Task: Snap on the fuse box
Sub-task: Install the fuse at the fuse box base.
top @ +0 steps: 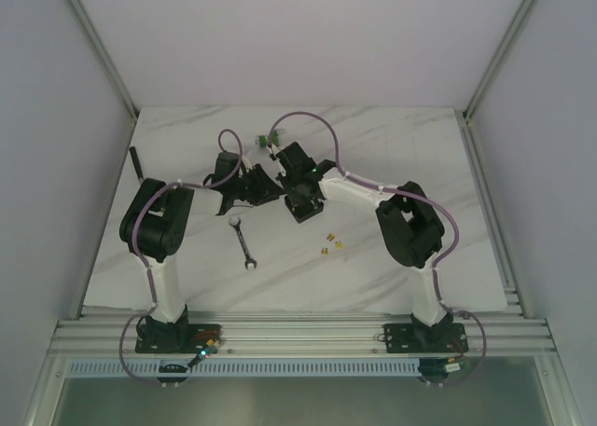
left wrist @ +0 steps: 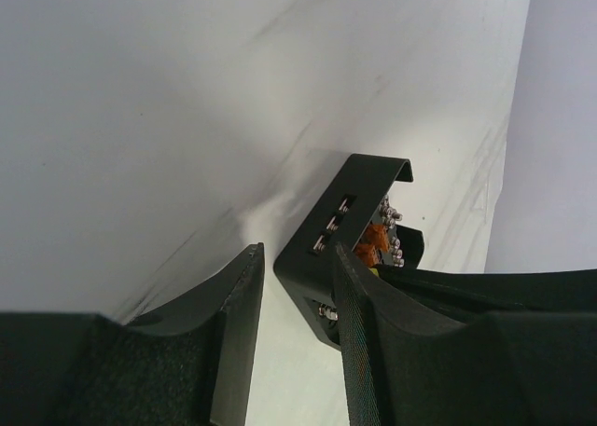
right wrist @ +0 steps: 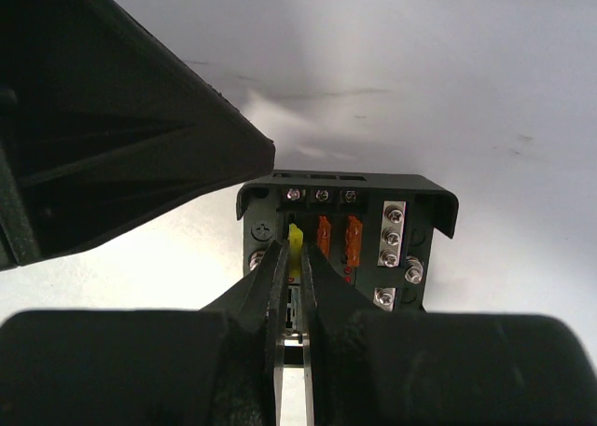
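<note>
When looked at from overhead, starting at the left, shows only two dark wrists meeting above the middle of the marble desk (top: 410,146) and hides what sits beneath them, so cannot tell any grip from there. Does supply surroundings that neither wrist view catches: a wrench (top: 242,242) lying on the near side of the left wrist, a green connector (top: 269,142) just behind the meeting point, and loose yellow fuses (top: 328,243) further right, well apart from the wrench.

Moving to the left wrist view, finds the left end effector (left wrist: 298,254) spread, fingers (left wrist: 238,333) clearly parted. Places the fuse box (left wrist: 331,216) on the desk at the fingertips: a sliver of desk between its corner and the left-hand finger, the right-hand finger overlapping its near side, contact there impossible to judge. Picks out orange fuses (left wrist: 373,240) and small silver screws (left wrist: 333,228) inside the open top.

Turning to the right wrist view, looks straight into the same open-topped box and adds what the left camera misses: a yellow fuse (right wrist: 295,241) seated left of the two orange ones, and the right end effector (right wrist: 291,258) nearly pressed together, pinching that yellow fuse. Also takes in silver terminal strips (right wrist: 392,235) at the box's right side, plus one finger of the left end effector as a large black wedge at upper left, its tip just beside the box's back corner.
</note>
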{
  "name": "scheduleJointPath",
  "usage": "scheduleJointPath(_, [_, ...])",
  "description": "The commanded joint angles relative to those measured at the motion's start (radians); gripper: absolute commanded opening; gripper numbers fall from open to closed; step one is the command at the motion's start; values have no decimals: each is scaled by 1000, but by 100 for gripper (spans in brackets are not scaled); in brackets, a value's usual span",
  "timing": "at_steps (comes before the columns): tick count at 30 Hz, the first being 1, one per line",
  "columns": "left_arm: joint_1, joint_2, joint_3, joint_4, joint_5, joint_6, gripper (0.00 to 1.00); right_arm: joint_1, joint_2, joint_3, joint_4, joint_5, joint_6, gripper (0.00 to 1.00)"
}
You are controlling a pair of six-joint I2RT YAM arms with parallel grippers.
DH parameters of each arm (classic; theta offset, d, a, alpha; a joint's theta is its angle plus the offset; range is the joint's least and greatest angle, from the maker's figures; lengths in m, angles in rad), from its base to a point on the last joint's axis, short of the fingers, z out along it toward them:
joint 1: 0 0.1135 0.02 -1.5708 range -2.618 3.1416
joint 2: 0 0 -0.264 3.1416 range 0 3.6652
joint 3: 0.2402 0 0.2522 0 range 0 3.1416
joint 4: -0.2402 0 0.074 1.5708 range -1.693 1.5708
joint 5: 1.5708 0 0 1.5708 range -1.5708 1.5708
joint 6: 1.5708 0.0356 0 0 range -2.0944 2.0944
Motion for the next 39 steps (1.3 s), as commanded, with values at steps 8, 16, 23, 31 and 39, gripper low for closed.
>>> scheduleJointPath(8, [5,9,26,-7,26,-5,45,17,0,-3,3,20,-8,19])
scheduleJointPath(16, [5,11,26,-8,27,-7,45,18,-8,-6,3,29,-9,24])
scheduleJointPath(23, [5,11,25,-8,29,-6,45,18,-19,-12,3,57,-4,25])
scheduleJointPath(31, [5,12,27,-8,29,-6,45,18,-19,-12,3,65,-4,25])
scheduleJointPath(39, [5,11,27,-10,31,-6,45,18,-31,-17,8,75,0,25])
